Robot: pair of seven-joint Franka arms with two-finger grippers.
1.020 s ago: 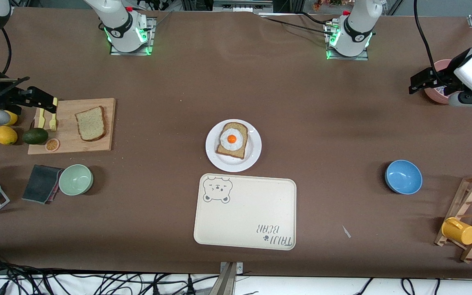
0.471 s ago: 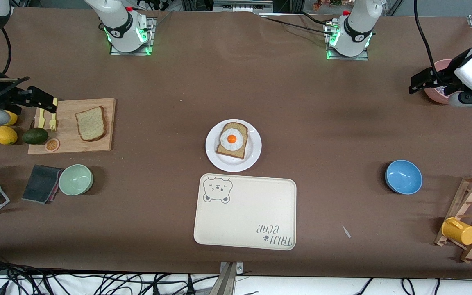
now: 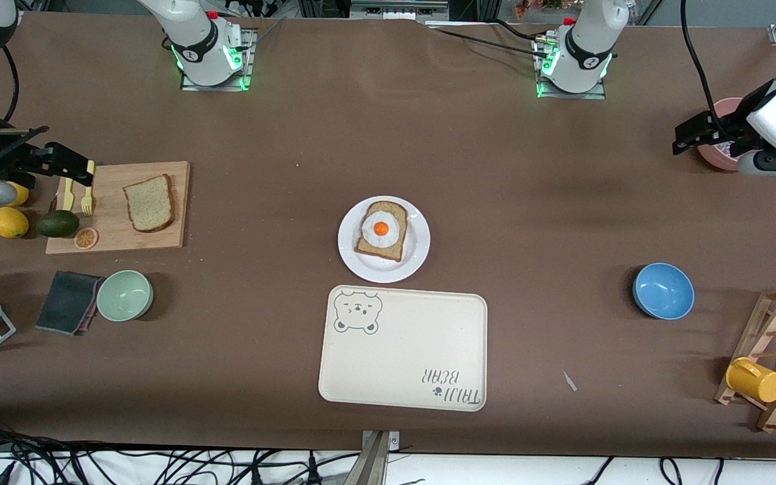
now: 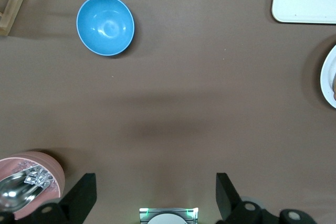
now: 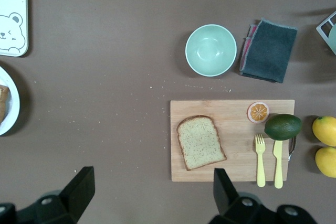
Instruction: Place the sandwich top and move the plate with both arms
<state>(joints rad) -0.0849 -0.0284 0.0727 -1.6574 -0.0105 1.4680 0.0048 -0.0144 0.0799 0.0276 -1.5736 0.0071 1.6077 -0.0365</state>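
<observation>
Front view: the plate (image 3: 384, 239) sits at the table's middle, carrying a bread slice with a fried egg (image 3: 382, 230). The bear-print tray (image 3: 403, 349) lies just beside the plate, nearer to the camera, with a narrow strip of bare table between their edges. The sandwich top (image 3: 149, 203) lies flat on a wooden cutting board (image 3: 118, 207) toward the right arm's end of the table.

The right gripper (image 3: 65, 165) hangs over the board's outer edge, above a yellow fork (image 3: 87, 197); the left gripper (image 3: 691, 135) hangs over a pink bowl (image 3: 717, 135) at the left arm's end. Both arms wait.

The right wrist view shows what the front view does not: the right gripper's two fingers (image 5: 79, 187) spread wide and empty, with bare table between them, plus crumbs scattered on the table beside the board (image 5: 231, 140). The left wrist view likewise shows the left gripper's fingers (image 4: 84, 195) released and empty, and a metal spoon inside the pink bowl (image 4: 31, 182).

Open brown table lies between the board and the plate, and between the plate and the blue bowl (image 3: 663, 290).
</observation>
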